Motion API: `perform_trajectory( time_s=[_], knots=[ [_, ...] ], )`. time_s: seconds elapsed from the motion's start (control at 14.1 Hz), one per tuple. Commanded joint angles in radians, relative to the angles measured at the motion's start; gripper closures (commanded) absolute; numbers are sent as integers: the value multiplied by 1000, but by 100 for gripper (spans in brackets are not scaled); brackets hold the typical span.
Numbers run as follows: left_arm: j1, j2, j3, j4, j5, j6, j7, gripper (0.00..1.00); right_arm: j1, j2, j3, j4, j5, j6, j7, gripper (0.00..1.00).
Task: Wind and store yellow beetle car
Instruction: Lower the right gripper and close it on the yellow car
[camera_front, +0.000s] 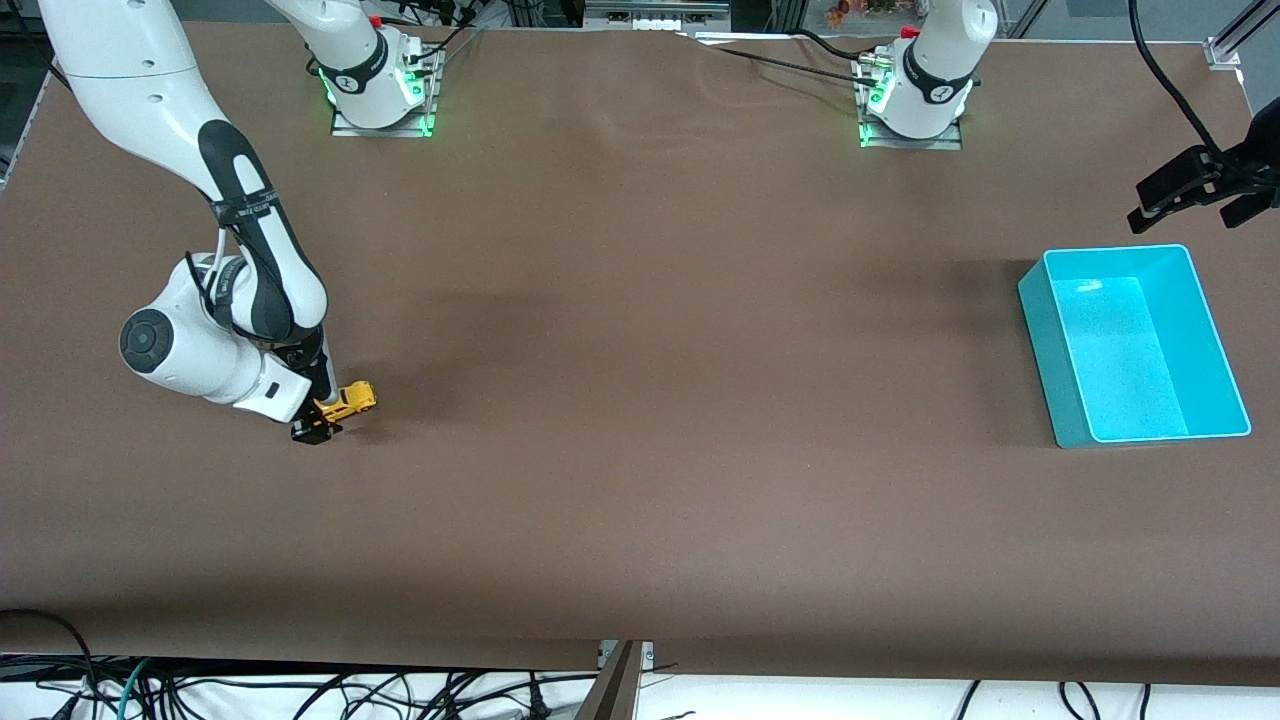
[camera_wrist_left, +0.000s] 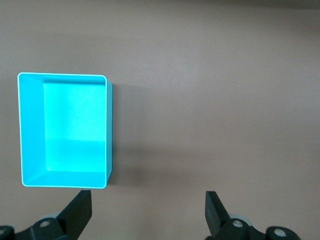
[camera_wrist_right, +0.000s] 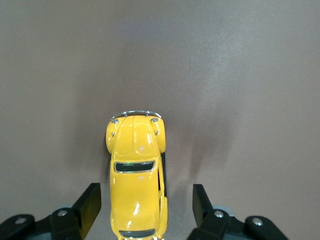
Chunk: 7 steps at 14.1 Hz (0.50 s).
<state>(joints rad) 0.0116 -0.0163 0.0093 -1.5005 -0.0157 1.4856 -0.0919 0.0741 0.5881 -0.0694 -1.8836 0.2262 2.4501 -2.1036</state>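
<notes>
From the front, the right arm bends low at its end of the tabletop (camera_front: 640, 480), right gripper (camera_front: 318, 425) around the car (camera_front: 350, 402).

Left wrist view: left gripper (camera_wrist_left: 148, 210) waits high beside the bin (camera_wrist_left: 31, 130), fingers (camera_wrist_left: 80, 210) spread.

Right wrist view: the car (camera_wrist_right: 136, 175) lies lengthwise between spread fingers (camera_wrist_right: 91, 202), untouched, bumper pointing away from the wrist.
</notes>
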Motion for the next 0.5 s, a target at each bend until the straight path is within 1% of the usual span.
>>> perform_trajectory(
  time_s=[0.0, 0.21, 0.42],
  knots=[
    [2, 12, -3, 28, -12, -18, 6, 0, 9, -2, 3, 17, 21, 3, -19, 17],
    [2, 12, -3, 28, -12, -18, 6, 0, 9, -4, 3, 21, 21, -2, -18, 15],
    [2, 12, -3, 28, -12, -18, 6, 0, 9, -4, 3, 20, 22, -3, -13, 16]
  ],
)
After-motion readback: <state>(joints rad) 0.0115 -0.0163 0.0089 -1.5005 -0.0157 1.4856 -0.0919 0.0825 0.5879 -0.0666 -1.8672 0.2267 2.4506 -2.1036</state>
